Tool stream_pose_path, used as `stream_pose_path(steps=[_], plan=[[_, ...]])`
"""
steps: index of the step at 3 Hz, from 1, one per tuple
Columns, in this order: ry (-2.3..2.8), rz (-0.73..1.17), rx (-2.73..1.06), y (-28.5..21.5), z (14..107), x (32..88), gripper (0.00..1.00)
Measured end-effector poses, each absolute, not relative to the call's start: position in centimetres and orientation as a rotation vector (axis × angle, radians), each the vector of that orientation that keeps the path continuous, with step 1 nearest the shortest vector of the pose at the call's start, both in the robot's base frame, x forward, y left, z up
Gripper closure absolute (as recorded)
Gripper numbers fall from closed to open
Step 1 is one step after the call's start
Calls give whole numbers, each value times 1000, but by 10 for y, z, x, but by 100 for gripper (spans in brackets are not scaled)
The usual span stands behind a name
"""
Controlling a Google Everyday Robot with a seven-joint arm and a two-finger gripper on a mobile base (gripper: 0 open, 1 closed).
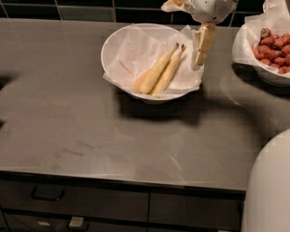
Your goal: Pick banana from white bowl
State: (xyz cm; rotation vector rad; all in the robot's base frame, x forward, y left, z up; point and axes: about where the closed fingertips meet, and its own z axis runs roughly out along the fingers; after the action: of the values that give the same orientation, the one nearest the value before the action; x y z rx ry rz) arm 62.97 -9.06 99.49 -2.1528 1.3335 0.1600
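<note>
Gripper (pixel 181 35) was at the back edge of the bench (pixel 81 136), right of centre, above the right rim of the white bowl (pixel 110 47). Claw was spread wide. One tan finger (pixel 204 41) hung down over the bowl's right rim, just beside the paper sheet (pixel 131 50). The other finger (pixel 173 5) pointed left along the back edge. Nothing was pinched between them.

Banana (pixel 158 71) was in the white bowl, lying on the crumpled paper. It showed as two pale yellow lengths side by side, stem ends toward the back right and butt ends toward the front left. It was not touching the gripper; the hanging finger was off to the right of the stem ends.

The white bowl sat near the back edge, roughly centred left to right, throwing a dark shadow toward the front right.

A second bowl with red pieces (pixel 272 52) was at the back right corner, well apart from the first. A white rounded robot body (pixel 272 190) covered the front right corner. Drawer fronts with a dark handle (pixel 46 196) ran under the front edge.
</note>
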Motion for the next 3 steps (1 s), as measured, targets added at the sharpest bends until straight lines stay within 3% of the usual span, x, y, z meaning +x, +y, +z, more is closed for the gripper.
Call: stream_pose_path(steps=[3], plan=[[1279, 134, -2125, -66, 957, 655, 0]])
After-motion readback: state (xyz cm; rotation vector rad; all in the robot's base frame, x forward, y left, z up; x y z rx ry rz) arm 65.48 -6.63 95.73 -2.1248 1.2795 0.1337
